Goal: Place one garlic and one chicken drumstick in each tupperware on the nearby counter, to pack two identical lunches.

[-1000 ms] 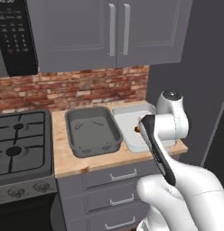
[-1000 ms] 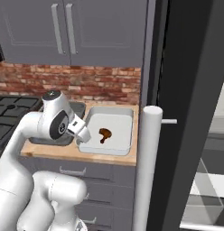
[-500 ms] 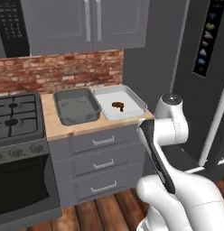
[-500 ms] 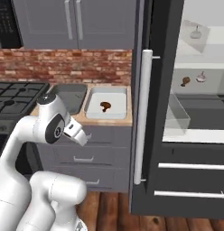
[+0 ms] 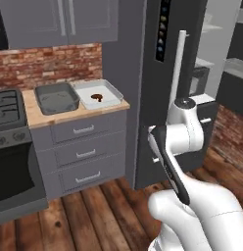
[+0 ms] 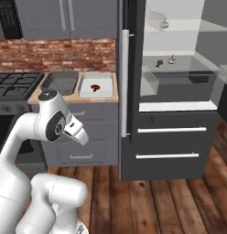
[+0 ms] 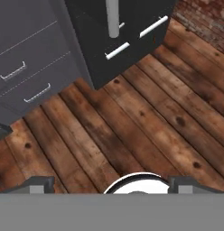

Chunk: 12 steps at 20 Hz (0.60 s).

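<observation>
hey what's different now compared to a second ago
The base has backed away from the counter and swung right toward the open fridge, so the whole scene shifted; the things themselves did not move. The gripper, wide open and empty, now looks down at the wood floor. Unchanged: one chicken drumstick in the paler tupperware, the darker tupperware empty.

Counter (image 5: pixel 69 115) rendered in light matt wood grain, two tupperware trays (image 5: pixel 57 97) in smooth matt grey, floor (image 7: pixel 145 131) shown as dark knotted wooden planks, fridge (image 6: pixel 170 151) finished in dark gloss with silvery metal handles, backsplash (image 6: pixel 65 55) laid in rough red brick.
</observation>
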{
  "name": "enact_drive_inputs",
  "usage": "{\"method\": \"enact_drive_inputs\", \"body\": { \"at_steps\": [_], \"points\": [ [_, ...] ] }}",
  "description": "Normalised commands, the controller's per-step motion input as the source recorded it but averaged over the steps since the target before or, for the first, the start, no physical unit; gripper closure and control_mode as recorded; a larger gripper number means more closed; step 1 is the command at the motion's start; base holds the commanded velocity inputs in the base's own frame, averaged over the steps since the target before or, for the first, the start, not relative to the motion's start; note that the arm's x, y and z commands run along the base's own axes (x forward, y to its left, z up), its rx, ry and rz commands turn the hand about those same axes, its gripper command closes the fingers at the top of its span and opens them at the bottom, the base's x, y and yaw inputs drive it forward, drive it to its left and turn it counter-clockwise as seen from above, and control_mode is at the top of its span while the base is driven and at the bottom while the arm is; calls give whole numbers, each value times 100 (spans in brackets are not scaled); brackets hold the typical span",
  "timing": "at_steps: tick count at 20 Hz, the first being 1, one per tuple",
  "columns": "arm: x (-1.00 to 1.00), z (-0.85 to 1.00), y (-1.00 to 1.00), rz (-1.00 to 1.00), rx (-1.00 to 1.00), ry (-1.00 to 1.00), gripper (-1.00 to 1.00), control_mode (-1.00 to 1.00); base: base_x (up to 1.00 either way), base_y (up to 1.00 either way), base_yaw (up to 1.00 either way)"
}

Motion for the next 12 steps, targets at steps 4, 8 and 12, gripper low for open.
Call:
{"method": "enact_drive_inputs", "body": {
  "at_steps": [4,8,12],
  "points": [
    [0,0,0,0,0,0,-100,100,-26,-100,-11],
    [0,0,0,0,0,0,-100,100,28,-100,0],
    [0,0,0,0,0,0,-100,100,90,-100,13]
  ]
}}
